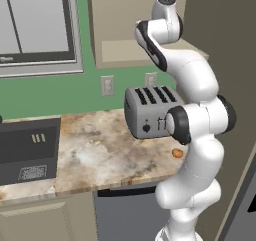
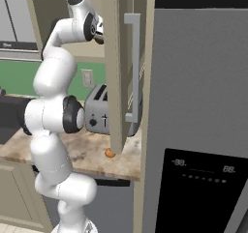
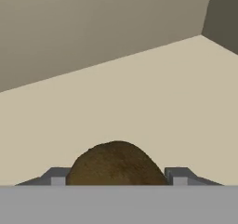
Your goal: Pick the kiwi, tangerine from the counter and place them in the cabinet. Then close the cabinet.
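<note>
The dark brown kiwi [image 3: 116,162] sits between my two finger tips in the hand view, with my gripper [image 3: 118,177] shut on it just above the plain beige shelf [image 3: 139,102] inside the cabinet [image 1: 131,51]. My hand reaches up into the cabinet behind its open door [image 2: 114,67], which carries a slim bar handle [image 2: 133,67]. The orange tangerine [image 1: 177,153] lies on the marbled counter [image 1: 100,147] near its front edge, in front of the toaster; from the other side the tangerine [image 2: 110,152] peeks out below the door.
A grey toaster [image 1: 150,110] stands at the back of the counter under the cabinet. A dark sink [image 1: 27,150] sits at the counter's left. A tall grey fridge [image 2: 203,106] stands to the right, close to the open door.
</note>
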